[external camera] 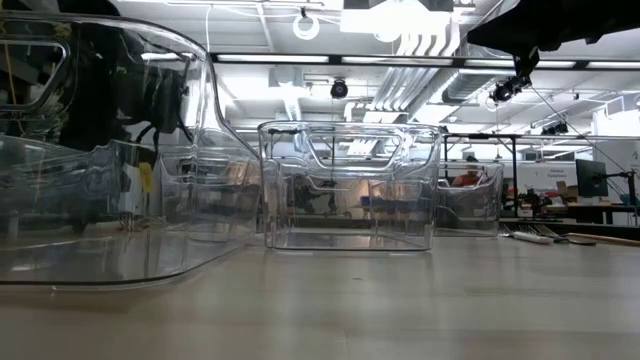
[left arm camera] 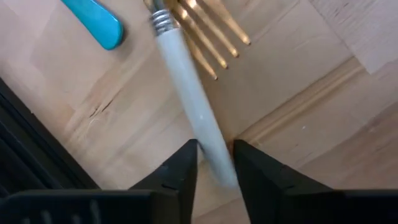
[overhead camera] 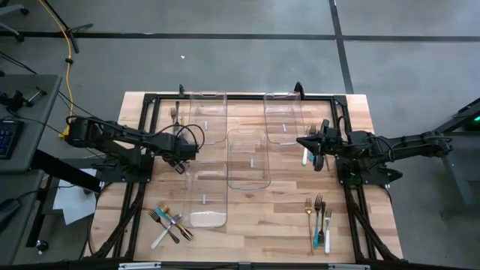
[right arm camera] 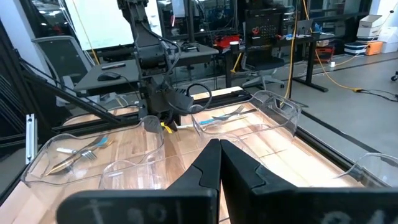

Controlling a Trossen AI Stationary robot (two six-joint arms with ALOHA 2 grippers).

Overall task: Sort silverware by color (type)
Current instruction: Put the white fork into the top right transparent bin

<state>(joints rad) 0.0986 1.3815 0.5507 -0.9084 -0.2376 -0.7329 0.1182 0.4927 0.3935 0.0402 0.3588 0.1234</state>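
My left gripper (overhead camera: 180,159) is beside the near left bin (overhead camera: 206,196) and is closing on a white-handled utensil (left arm camera: 186,87) with a silver collar. Past it, a gold fork's tines (left arm camera: 214,40) and a teal handle (left arm camera: 99,22) lie on the wood. My right gripper (overhead camera: 316,144) is shut and empty above the table next to the far right bin (overhead camera: 283,116). A white-handled utensil (overhead camera: 305,156) lies just below it. Loose silverware lies in a near left pile (overhead camera: 169,223) and a near right group (overhead camera: 319,217). Several utensils lie by the far left bin. My left gripper has the utensil's white handle (left arm camera: 214,155) between its two fingers (left arm camera: 180,171), close to the handle's free end. The rest of the handle and the silver neck reach out past the fingertips. In the right wrist view the utensil (right arm camera: 171,127) lies on the table at the gripper.
Four clear plastic bins stand on the table: far left (overhead camera: 208,112), far right, middle (overhead camera: 249,157) and near left. A black frame (overhead camera: 142,135) runs along the table's sides. The low view shows the bins (external camera: 350,190) close up.
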